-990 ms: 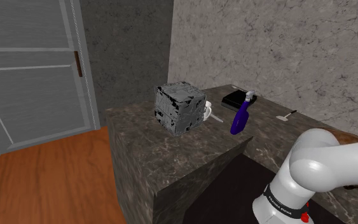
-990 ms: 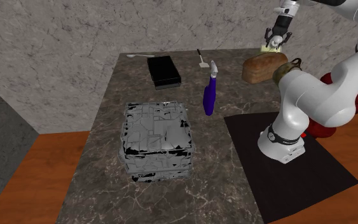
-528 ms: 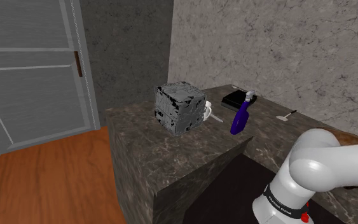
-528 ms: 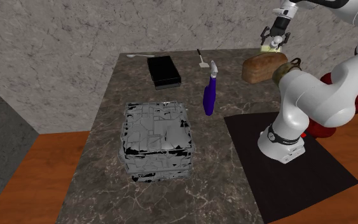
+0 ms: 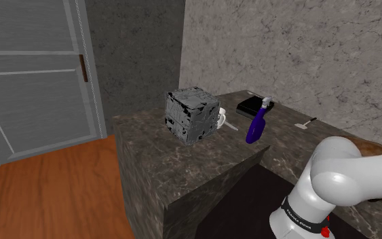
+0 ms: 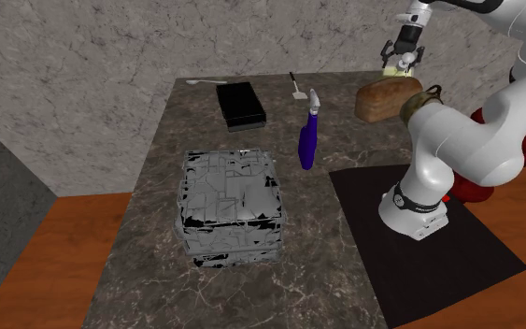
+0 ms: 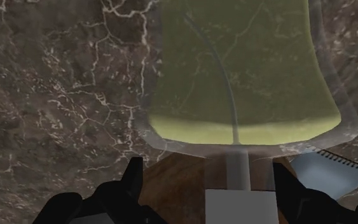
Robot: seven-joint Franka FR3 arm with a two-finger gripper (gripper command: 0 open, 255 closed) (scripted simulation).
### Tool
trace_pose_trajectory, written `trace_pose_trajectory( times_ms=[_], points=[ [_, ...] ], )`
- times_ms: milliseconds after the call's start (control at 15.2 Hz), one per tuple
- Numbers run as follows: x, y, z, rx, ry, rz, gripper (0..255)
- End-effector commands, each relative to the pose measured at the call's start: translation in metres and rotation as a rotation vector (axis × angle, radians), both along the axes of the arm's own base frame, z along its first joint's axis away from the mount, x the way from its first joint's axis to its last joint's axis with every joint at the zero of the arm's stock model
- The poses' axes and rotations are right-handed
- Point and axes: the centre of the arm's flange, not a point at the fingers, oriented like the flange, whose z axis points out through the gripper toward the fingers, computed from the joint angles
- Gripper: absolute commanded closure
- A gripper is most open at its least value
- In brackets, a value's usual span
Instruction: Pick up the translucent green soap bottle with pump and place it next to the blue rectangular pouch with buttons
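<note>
The soap bottle [image 7: 234, 70] is a clear-walled, rounded shell filled with cloudy yellow-green liquid, and a pale grey pump stem [image 7: 238, 167] runs from it to a blocky pump head [image 7: 241, 207]. It is at the far end of the dark, white-veined marble tabletop [image 7: 56, 83], close to the mottled stone wall [image 6: 111, 56] and just behind a rounded brown loaf-shaped lump [image 6: 389, 97] in the second exterior view. The black hand [image 7: 207, 167] sits over the pump with its fingers [image 7: 133, 181] spread wide to either side, touching neither stem nor bottle.
</note>
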Motion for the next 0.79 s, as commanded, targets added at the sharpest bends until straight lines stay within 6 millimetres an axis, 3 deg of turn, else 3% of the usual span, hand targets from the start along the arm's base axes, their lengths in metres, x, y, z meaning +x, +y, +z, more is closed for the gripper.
trace_pose_trajectory(
  times_ms=[0, 264, 726],
  points=[
    [-0.029, 0.000, -0.036, -0.095, 0.043, -0.059, 0],
    [-0.041, -0.008, 0.012, -0.095, 0.043, -0.059, 0],
    [-0.041, -0.008, 0.012, -0.095, 0.043, -0.059, 0]
  ],
)
